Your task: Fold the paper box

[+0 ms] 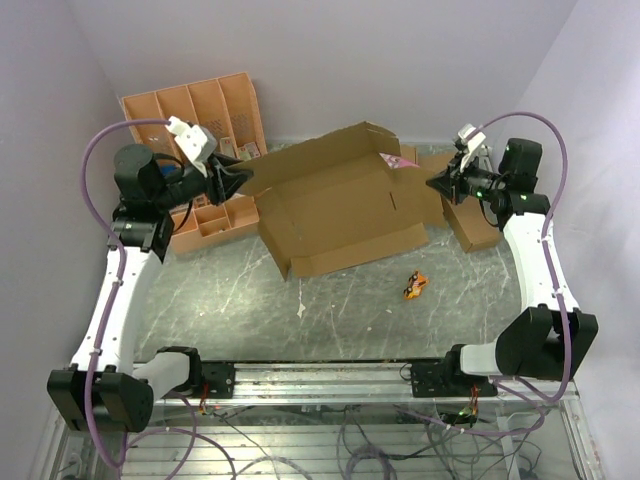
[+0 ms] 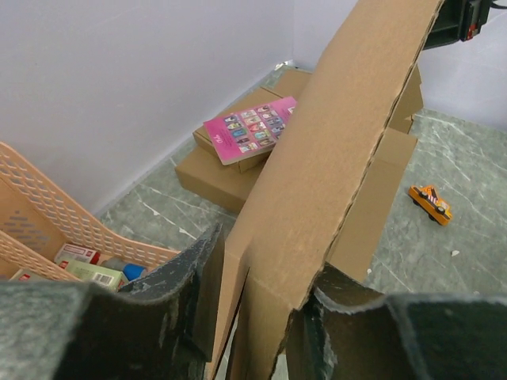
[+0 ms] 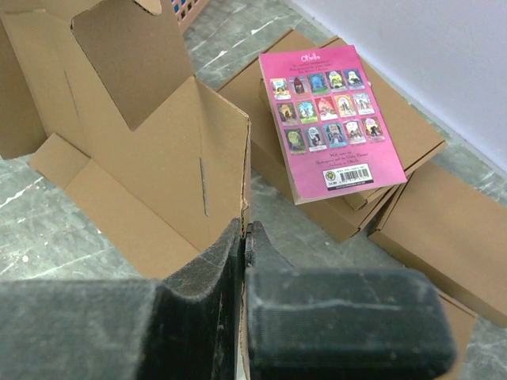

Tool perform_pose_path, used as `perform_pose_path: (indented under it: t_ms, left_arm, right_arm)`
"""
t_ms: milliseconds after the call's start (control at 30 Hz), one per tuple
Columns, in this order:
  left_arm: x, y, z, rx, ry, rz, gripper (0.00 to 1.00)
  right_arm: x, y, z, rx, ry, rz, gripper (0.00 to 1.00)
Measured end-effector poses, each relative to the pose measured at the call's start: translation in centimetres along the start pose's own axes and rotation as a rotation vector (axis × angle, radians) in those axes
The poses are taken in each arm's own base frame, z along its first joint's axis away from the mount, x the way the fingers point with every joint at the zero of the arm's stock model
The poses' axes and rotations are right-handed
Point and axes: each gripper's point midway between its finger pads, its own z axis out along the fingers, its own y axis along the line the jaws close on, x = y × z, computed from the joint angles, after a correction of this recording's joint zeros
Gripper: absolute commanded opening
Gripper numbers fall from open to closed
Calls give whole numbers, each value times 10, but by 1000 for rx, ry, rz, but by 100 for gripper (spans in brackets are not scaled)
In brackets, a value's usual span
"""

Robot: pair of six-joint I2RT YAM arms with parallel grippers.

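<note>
The paper box (image 1: pixel 340 205) is a large brown cardboard piece held up half-open above the table's far middle, with its flaps raised at both ends. My left gripper (image 1: pixel 243 181) is at its left end. In the left wrist view the left gripper (image 2: pixel 269 261) stands open, with its jaws on either side of an upright flap (image 2: pixel 333 134) and a gap on the left side. My right gripper (image 1: pixel 432 183) is at the box's right end. The right wrist view shows the right gripper (image 3: pixel 247 226) shut on the thin edge of a raised wall (image 3: pixel 158 166).
An orange compartment tray (image 1: pixel 170 110) with small items sits at the back left, just behind my left gripper. Smaller brown boxes (image 1: pixel 470 225) lie at the back right, with a pink book (image 3: pixel 329 119) on one. A small orange toy car (image 1: pixel 414 286) lies in front of the box.
</note>
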Motion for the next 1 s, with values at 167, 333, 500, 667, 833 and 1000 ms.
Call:
perform_pose_path:
  t_ms: [167,333,500,667,833,1000]
  left_arm:
    - [-10,8,6,4,10,3,44]
    - [1,11,9,15,47,-27,39]
    - [9,8,10,31,78,-43,7]
    - [-2,11,13,40,81,-10,7]
    - [-5,7,11,53,84,-23,7]
    - [-13,-4,4,63,77,-28,7]
  right_arm:
    - [2,0,1,-12,11,2,0]
    - [1,1,0,-19,17,-1,0]
    - [-1,-2,1,-27,30,0,0]
    - [-13,-8,2,-39,27,-26,0]
    - [-27,-14,1,-37,23,-48,0]
    - [-31,-22,5,-35,22,-49,4]
